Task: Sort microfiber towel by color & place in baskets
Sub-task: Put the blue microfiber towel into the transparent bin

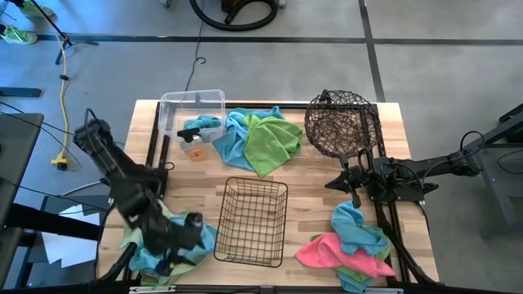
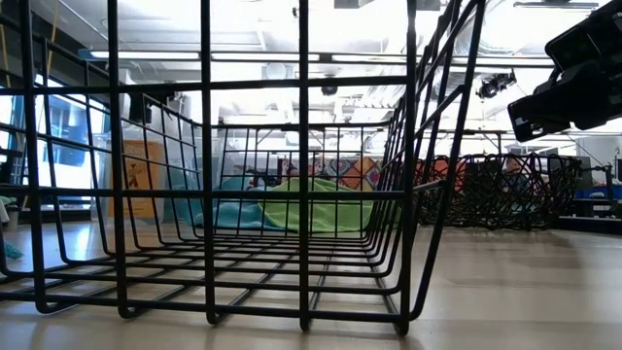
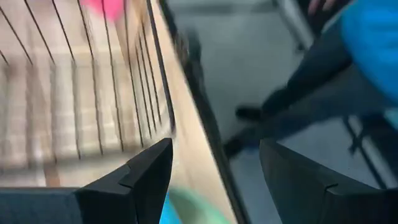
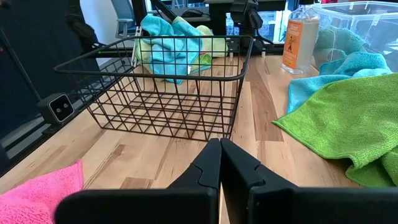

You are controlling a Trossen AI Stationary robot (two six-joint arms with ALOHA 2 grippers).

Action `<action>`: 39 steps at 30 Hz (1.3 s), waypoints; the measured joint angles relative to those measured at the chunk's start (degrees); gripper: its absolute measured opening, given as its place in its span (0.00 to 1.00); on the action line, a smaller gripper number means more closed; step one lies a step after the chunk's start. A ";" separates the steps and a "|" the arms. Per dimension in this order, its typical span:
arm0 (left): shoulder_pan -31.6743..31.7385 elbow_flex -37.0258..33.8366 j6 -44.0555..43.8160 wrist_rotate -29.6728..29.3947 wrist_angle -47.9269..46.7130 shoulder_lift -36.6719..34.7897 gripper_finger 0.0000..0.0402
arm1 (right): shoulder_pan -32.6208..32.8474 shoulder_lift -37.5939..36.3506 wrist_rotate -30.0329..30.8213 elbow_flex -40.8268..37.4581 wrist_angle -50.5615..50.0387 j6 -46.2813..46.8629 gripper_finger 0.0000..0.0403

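The left pincer (image 1: 186,229) hovers with its fingers spread over the blue and green towels (image 1: 147,249) at the desk's near left corner; whether it touches them is hidden by the arm. In its wrist view the scene is smeared. Just beside it stands the black wire basket (image 1: 252,222), empty. Farther off lie a blue and green heap (image 1: 261,137), the clear bin (image 1: 193,112) holding a blue cloth, and the round woven basket (image 1: 343,122). The right pincer (image 1: 355,196) rests pressed together, gripping nothing, with pink and blue towels (image 1: 351,245) near it. The wooden desk (image 1: 310,188) stands on a grey floor.
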 joint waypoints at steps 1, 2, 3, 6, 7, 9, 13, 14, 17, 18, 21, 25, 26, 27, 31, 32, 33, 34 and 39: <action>-1.01 0.00 -1.54 -0.01 -1.52 0.89 0.57 | 0.02 0.00 0.00 0.00 0.00 0.02 0.00; -1.86 0.00 -2.77 -0.02 -3.22 1.62 0.57 | 0.01 0.00 0.00 0.01 0.01 0.01 0.00; -2.64 0.00 -3.73 -0.09 -5.20 2.29 0.57 | 0.01 0.00 -0.02 0.01 0.01 0.01 0.00; -4.26 0.00 -5.13 -1.02 -11.89 4.60 0.57 | 0.00 0.00 0.00 0.02 0.01 0.02 0.00; -4.60 0.00 -5.51 -1.17 -14.24 5.42 0.57 | 0.02 0.00 -0.02 0.00 0.02 0.00 0.00; -5.08 0.00 -6.11 -1.10 -18.10 7.01 0.57 | 0.02 0.00 -0.02 0.01 0.01 0.00 0.00; -5.45 0.00 -11.35 1.84 -22.54 10.04 0.57 | 0.02 0.00 0.00 0.02 0.00 0.02 0.00; -5.51 -0.17 -12.93 2.61 -22.88 10.67 0.57 | 0.02 0.02 0.00 0.02 0.00 0.00 0.00; -5.67 -1.83 -16.27 4.24 -21.56 11.38 0.57 | 0.02 0.00 -0.01 0.02 0.00 0.02 0.00; -5.67 -2.55 -17.41 4.41 -20.87 11.38 0.57 | 0.01 0.00 -0.02 0.00 0.02 0.01 0.00; -5.65 -4.19 -19.65 4.42 -20.44 11.37 0.57 | 0.02 0.02 -0.02 0.02 0.00 0.00 0.00; -5.38 -4.91 -19.64 4.37 -20.33 11.36 0.56 | 0.02 0.00 -0.01 0.00 0.00 0.00 0.00; -5.18 -5.01 -19.62 4.39 -20.30 11.36 0.53 | 0.02 0.00 -0.02 0.01 0.00 0.01 0.00; -5.11 -5.14 -19.62 4.49 -20.08 11.35 0.50 | 0.01 0.00 0.00 0.01 0.01 0.01 0.00; -4.73 -5.20 -19.60 4.87 -19.71 11.29 0.22 | 0.01 0.00 0.00 0.01 0.01 0.01 0.00; -4.73 -5.24 -19.45 5.03 -19.57 10.99 0.12 | 0.01 0.02 -0.01 0.02 0.00 0.00 0.00; -4.73 -5.25 -19.46 5.19 -19.43 10.54 0.06 | 0.02 0.00 0.00 0.01 0.00 0.01 0.00; -4.73 -5.22 -19.60 5.47 -19.28 9.88 0.04 | 0.01 0.00 0.00 0.00 0.01 0.01 0.00; -4.61 -3.11 -19.21 6.80 -20.85 3.77 0.01 | 0.02 0.00 0.00 0.02 0.02 0.02 0.00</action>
